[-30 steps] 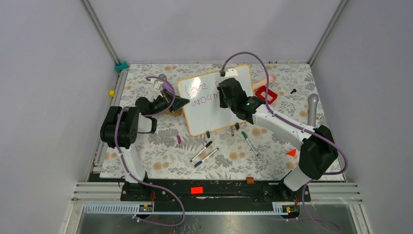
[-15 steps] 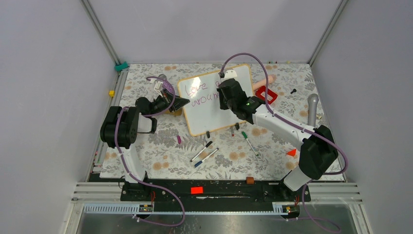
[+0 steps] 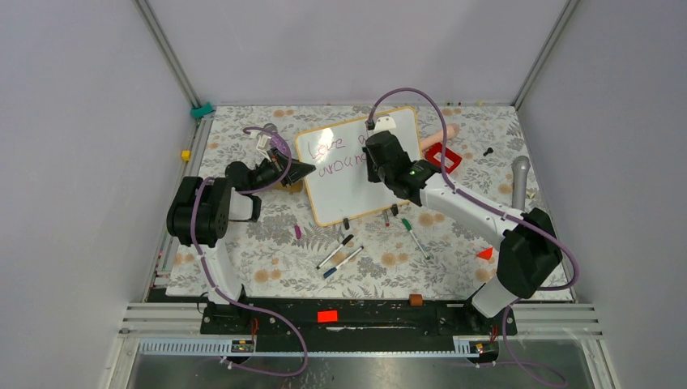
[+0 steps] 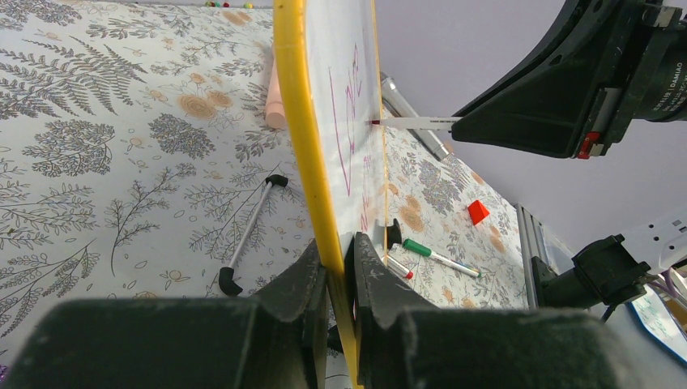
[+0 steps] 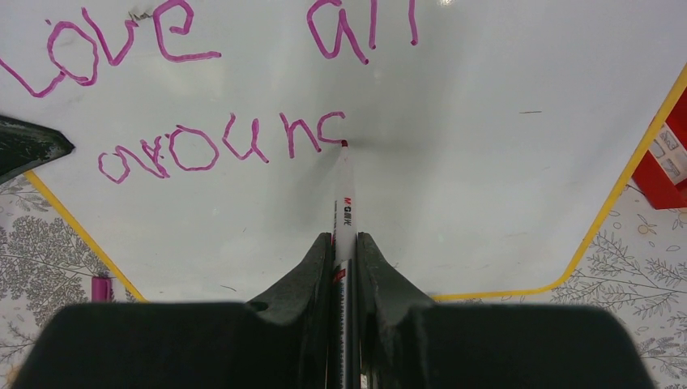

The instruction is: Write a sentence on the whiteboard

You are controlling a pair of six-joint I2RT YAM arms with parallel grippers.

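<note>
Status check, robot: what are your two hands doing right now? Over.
Left gripper clamped on whiteboard edge. Right gripper shut on marker, tip on board. Sentence at "Love all", on the last letter of "around". Nothing blocking the pen.

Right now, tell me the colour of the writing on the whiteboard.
The writing is purplish pink; the right wrist view shows it best.

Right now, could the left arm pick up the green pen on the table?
Probably not. The left end effector is clamped on the edge of the whiteboard, and the green pen lies beyond the board, nearer the right arm. It would have to let go first.
</note>
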